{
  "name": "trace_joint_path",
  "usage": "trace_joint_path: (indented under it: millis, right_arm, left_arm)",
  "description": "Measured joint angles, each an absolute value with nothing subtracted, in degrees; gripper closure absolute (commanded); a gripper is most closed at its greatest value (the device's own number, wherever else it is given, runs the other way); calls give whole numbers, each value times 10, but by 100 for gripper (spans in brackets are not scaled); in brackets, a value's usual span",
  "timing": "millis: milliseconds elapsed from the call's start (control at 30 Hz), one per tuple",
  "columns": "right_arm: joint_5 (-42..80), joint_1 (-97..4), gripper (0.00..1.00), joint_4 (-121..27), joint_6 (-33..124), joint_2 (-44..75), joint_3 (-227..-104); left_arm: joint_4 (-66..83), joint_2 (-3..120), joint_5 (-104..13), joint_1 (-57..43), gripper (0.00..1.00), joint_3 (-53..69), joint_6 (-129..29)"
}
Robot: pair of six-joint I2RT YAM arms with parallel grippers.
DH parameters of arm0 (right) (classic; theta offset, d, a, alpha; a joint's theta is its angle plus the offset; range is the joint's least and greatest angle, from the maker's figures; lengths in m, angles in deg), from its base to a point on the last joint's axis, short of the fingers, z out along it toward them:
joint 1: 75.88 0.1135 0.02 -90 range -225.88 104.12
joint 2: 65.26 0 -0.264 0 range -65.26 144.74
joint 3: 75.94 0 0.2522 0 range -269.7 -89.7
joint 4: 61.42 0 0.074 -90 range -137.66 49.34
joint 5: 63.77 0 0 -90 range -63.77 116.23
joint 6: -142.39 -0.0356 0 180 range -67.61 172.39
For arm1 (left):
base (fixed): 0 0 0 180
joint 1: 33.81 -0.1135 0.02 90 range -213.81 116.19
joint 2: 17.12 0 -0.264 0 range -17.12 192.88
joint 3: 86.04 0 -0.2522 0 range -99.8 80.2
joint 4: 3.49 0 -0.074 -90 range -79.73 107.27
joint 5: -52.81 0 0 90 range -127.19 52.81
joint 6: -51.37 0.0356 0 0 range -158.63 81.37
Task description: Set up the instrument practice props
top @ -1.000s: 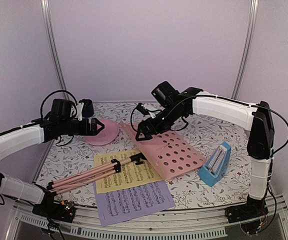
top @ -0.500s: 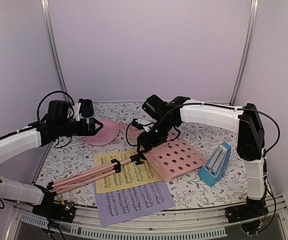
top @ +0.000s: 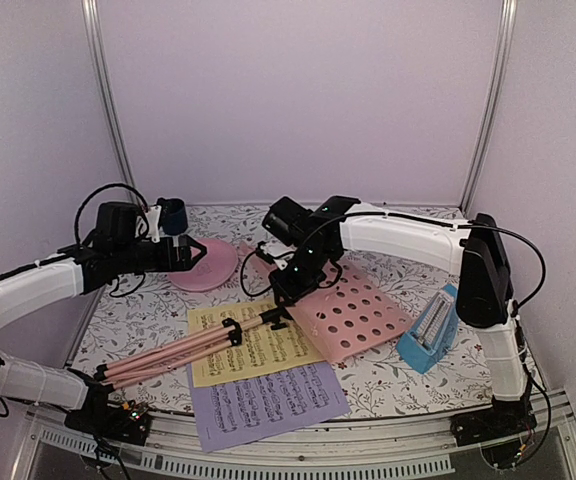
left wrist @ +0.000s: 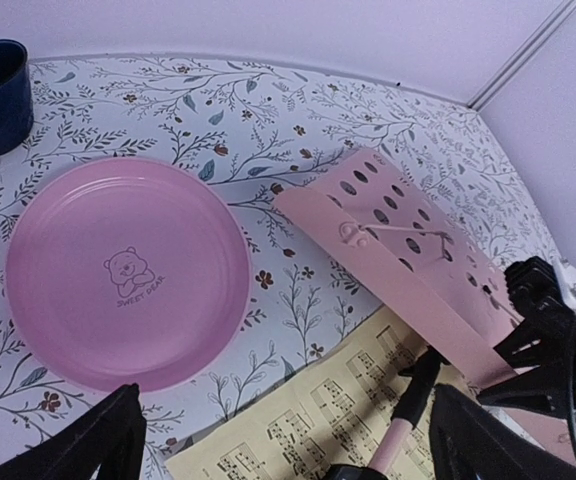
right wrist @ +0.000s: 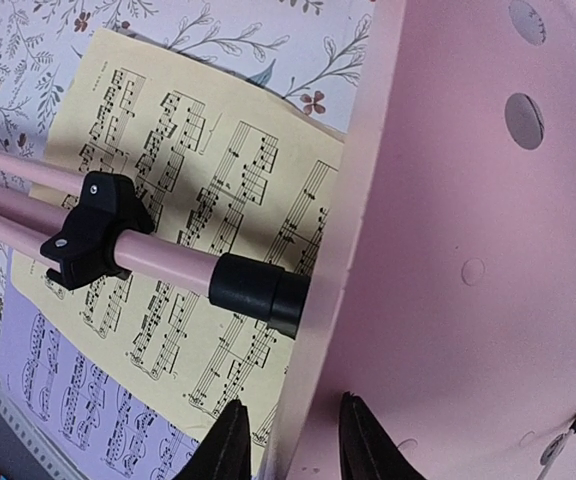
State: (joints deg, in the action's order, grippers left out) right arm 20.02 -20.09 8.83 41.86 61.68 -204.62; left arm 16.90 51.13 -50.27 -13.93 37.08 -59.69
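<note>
Plate (left wrist: pixel 63 215) lettered "SWEET BEAR" lies near the music stand (left wrist: pixel 438 300).

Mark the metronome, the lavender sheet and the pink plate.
metronome (top: pixel 431 328): top external view, front face.
lavender sheet (top: pixel 268 402): top external view, printed middle.
pink plate (left wrist: pixel 128 270): left wrist view, centre.

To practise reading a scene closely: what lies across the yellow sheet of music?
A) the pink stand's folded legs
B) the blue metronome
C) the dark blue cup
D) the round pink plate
A: the pink stand's folded legs stretch over the yellow sheet, while the metronome, plate and cup all sit away from it.
</note>
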Motion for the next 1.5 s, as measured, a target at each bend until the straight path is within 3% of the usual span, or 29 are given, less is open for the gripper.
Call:
trace_joint_path:
  millis: [233, 433, 1100, 1500]
  right_arm:
    - [221, -192, 80, 91, 377, 617, -2047]
    - [227, -188, 99, 91, 351, 621, -2056]
    - [325, -174, 100, 174, 316, 645, -2149]
    - [467, -154, 100, 132, 418, 497, -2150]
  left_arm:
    - [163, 506, -503, -139, 1, 385, -600]
    - [157, 501, -507, -139, 1, 387, -602]
    - [157, 466, -516, -139, 1, 386, -604]
    - [165, 381, -516, -139, 1, 352, -615]
